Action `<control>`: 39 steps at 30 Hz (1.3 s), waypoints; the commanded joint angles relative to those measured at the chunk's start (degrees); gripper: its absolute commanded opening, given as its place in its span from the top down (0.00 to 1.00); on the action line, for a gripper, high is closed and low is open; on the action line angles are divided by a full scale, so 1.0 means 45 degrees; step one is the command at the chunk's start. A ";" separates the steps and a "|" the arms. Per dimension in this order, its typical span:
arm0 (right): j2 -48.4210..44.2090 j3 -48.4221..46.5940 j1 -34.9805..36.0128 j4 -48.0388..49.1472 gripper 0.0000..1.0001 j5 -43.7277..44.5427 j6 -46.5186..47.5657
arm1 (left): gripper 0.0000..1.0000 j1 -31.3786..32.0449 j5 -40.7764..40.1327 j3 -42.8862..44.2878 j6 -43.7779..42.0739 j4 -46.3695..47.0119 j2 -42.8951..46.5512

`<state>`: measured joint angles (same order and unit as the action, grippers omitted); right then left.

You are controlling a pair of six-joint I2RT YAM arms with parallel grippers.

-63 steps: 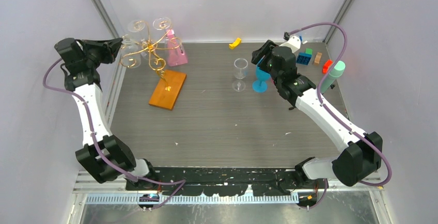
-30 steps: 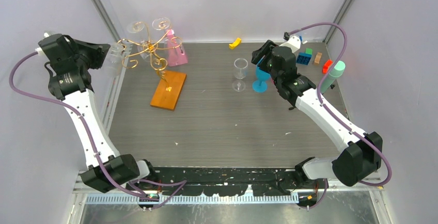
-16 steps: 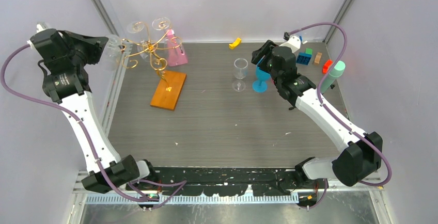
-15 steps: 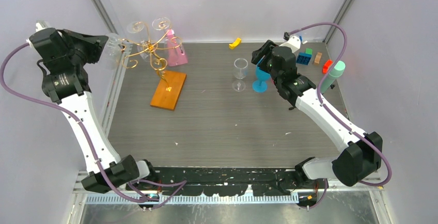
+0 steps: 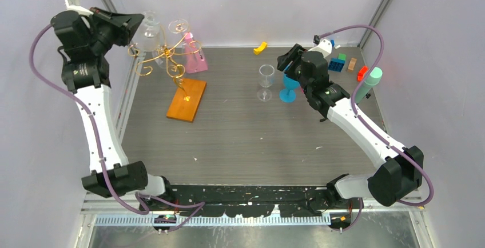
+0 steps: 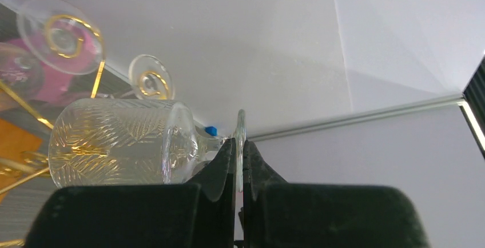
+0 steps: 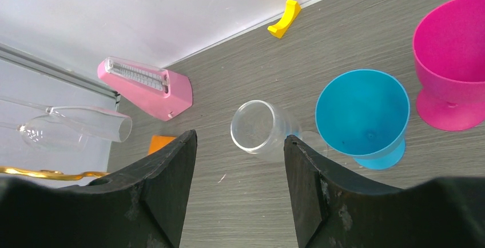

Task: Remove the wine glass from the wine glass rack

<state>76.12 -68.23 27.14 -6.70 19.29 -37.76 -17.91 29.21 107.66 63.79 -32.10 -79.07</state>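
Wine glass (image 6: pixel 114 142) is clamped by the thin edge of its flat foot between the fingers (image 6: pixel 220 162) of the left gripper (image 6: pixel 239 145), which is clenched on it. The glass hangs upside down with the bowl pointing down. It is clear, cut with a leaf pattern, and empty. It is held high at the far left of the scene, just beside the gold loops of the wine glass rack (image 5: pixel 169 59). Whether it touches the wire cannot be told. Two loops (image 6: pixel 150 82) carry the feet of other glasses.

Right gripper (image 7: pixel 237 145) hangs released, jaws wide, over a clear cup (image 7: pixel 260 131). To its right stand an empty blue goblet (image 7: pixel 362 116) and a pink goblet (image 7: pixel 452 54).
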 commanded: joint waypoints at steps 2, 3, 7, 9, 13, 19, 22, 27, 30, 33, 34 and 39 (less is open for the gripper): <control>-0.0186 -0.0099 -0.0065 0.0838 0.37 -0.0260 -0.0298 | 1.00 0.0987 0.1322 0.0918 0.1586 0.3650 -0.0848; -0.0155 -0.0116 -0.0056 0.0841 0.37 -0.0316 -0.0329 | 1.00 0.1201 0.1365 0.1162 0.1711 0.3868 -0.1040; 0.0044 -0.0358 -0.0114 0.0742 0.35 -0.0873 -0.0462 | 1.00 0.2348 0.1583 0.1839 0.2538 0.4949 -0.1862; 0.0259 -0.0751 -0.0125 0.0553 0.34 -0.1421 -0.0299 | 1.00 0.2917 0.1705 0.1894 0.3314 0.5819 -0.2260; 0.0711 -0.1426 -0.0201 0.0863 0.30 -0.2396 -0.0033 | 1.00 0.3845 0.1748 0.2052 0.4292 0.7406 -0.2997; 0.1177 -0.0947 -0.0918 0.5096 0.22 -0.6644 -0.2095 | 1.00 0.5160 0.1565 0.2527 0.6090 0.9362 -0.3975; 0.1695 -0.0533 -0.1241 0.8262 0.18 -0.7931 -0.4436 | 1.00 0.5552 0.1409 0.2424 0.7710 1.0753 -0.4323; 0.2767 -0.0803 -0.1191 1.2416 0.17 -0.8834 -0.6601 | 1.00 0.6033 0.0834 0.1301 1.0407 1.3950 -0.4553; 0.3101 -0.1243 -0.1187 1.3305 0.17 -0.8813 -0.7096 | 1.00 0.6217 0.0619 0.1180 1.1340 1.4671 -0.4682; 0.3589 -0.1771 -0.1168 1.3814 0.17 -0.8735 -0.7420 | 1.00 0.6400 0.0370 0.0926 1.2024 1.5225 -0.4705; 0.3708 -0.2045 -0.1167 1.4121 0.17 -0.8724 -0.7569 | 1.00 0.6475 0.0323 0.0816 1.2227 1.5351 -0.4713; 0.4559 -0.3107 -0.1088 1.5091 0.17 -0.8681 -0.8186 | 1.00 0.7030 0.0160 0.0278 1.2966 1.5650 -0.4756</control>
<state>95.31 -76.88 21.80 51.46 -19.03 -70.85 11.86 32.58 109.86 115.96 29.63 -101.25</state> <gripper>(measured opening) 0.834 0.031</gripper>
